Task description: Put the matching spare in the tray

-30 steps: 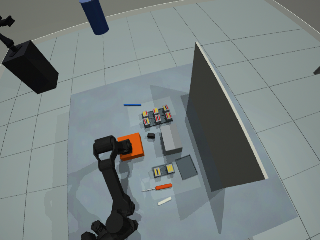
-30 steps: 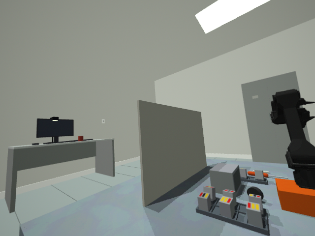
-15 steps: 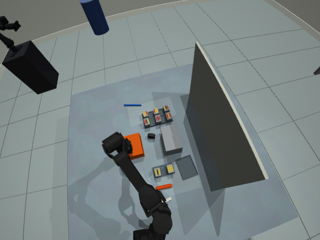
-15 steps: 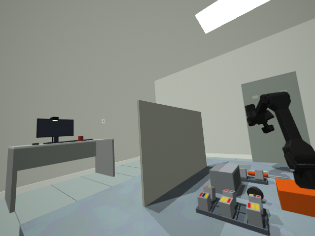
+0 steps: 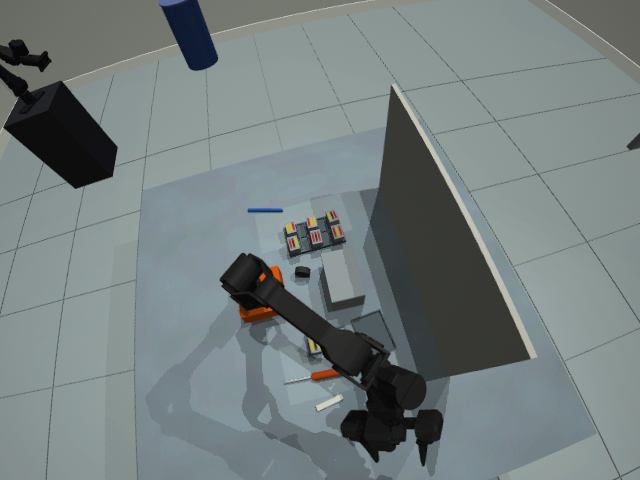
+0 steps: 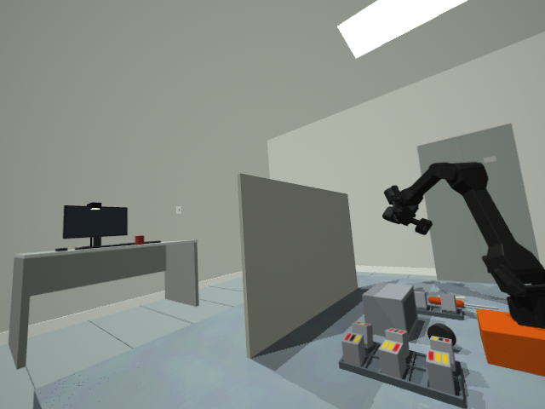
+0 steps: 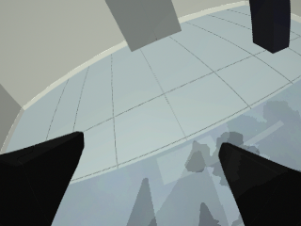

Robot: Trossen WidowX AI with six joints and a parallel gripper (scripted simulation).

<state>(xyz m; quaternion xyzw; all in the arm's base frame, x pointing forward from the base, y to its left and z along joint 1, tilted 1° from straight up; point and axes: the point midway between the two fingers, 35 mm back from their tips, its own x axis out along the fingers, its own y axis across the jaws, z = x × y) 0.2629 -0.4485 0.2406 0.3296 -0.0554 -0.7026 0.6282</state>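
Note:
My gripper (image 5: 400,461) (image 7: 154,146) is open and empty, held high at the near right, to the right of the white block in the top view. Several grey spare units (image 5: 316,238) (image 6: 392,360) with red, yellow and black stripes on top stand upright in a dark rack (image 6: 403,384). A small dark rack (image 6: 453,314) holds two grey units (image 6: 448,303); in the top view one striped unit (image 5: 313,345) shows and the arm hides the rest. The shallow dark tray (image 5: 376,328) looks empty where it shows. No printed code is legible, and I cannot tell which unit is the mounted one.
A grey box (image 5: 342,276) (image 6: 387,308) stands between the racks. A tall panel (image 5: 444,248) (image 6: 299,264) rises beyond the tray. A black disc (image 5: 302,271), an orange-handled screwdriver (image 5: 324,374), a white block (image 5: 329,403) and a blue rod (image 5: 265,210) lie around. The arm's base is orange (image 6: 513,341).

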